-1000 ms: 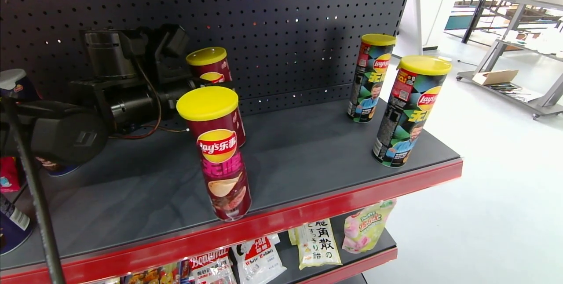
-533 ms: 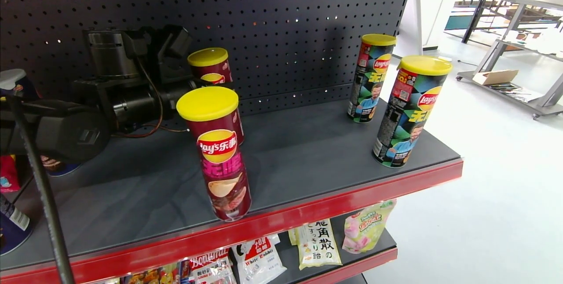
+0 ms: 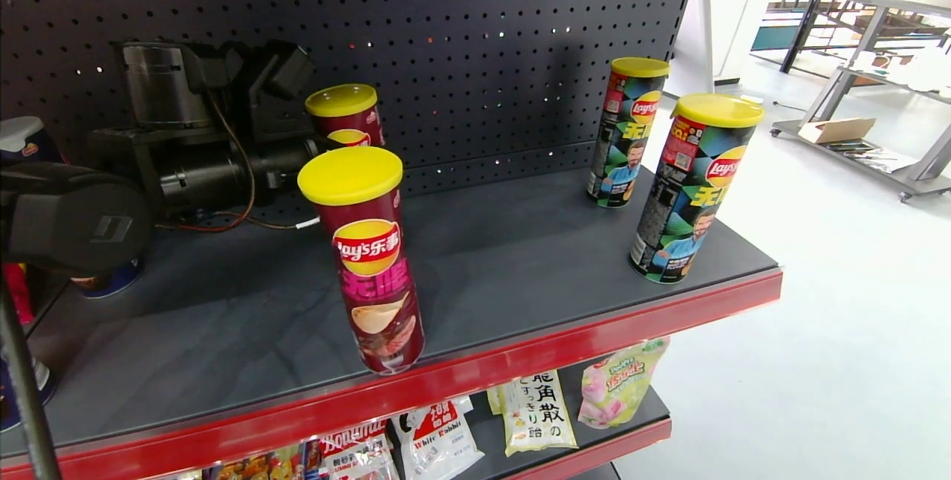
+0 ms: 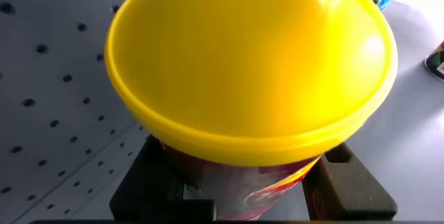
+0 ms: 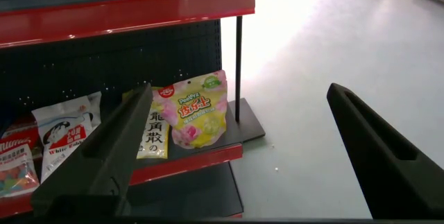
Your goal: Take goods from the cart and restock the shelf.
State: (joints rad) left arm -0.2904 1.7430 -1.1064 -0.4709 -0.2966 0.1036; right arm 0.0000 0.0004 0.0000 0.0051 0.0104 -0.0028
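A maroon chips can with a yellow lid (image 3: pixel 345 117) stands upright at the back of the dark shelf (image 3: pixel 505 257), close to the pegboard. My left gripper (image 3: pixel 316 149) is shut on its side, and its lower part is hidden behind another can. In the left wrist view the yellow lid (image 4: pixel 253 71) looms large, with a black finger (image 4: pixel 343 186) on each side of the can body. My right gripper (image 5: pixel 243 154) hangs open with nothing in it, low in front of the lower shelves.
A second maroon can (image 3: pixel 371 257) stands at the shelf's front edge. Two green-and-black cans (image 3: pixel 628 134) (image 3: pixel 691 183) stand at the right end. Snack bags (image 3: pixel 531 409) (image 5: pixel 198 109) fill the lower shelf. Bare shelf lies between the can groups.
My left arm has shifted slightly to the left along the pegboard, carrying the held maroon can with it. The other cans have stayed put.
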